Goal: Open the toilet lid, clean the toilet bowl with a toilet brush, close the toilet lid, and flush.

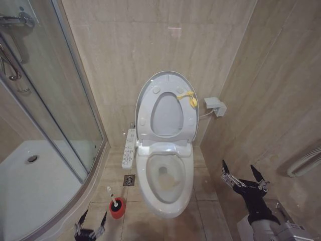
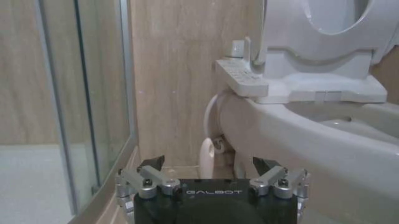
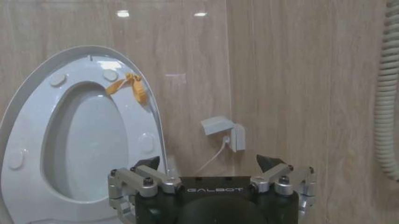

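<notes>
Head view: left gripper (image 1: 91, 224) cut off low, right gripper (image 1: 244, 176) free, both jaws wide.

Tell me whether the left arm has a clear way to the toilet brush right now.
Probably yes. The left gripper hangs open low by the shower edge, and the toilet brush stands upright in its red holder just ahead, with bare floor between them.

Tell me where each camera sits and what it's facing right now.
Head view: high, looking down at the toilet bowl, raised toilet lid, toilet brush; left gripper and right gripper both open.
Left wrist view: low, facing the bowl's side; own gripper.
Right wrist view: facing the lid and wall; own gripper.
Shared: the lid.
</notes>
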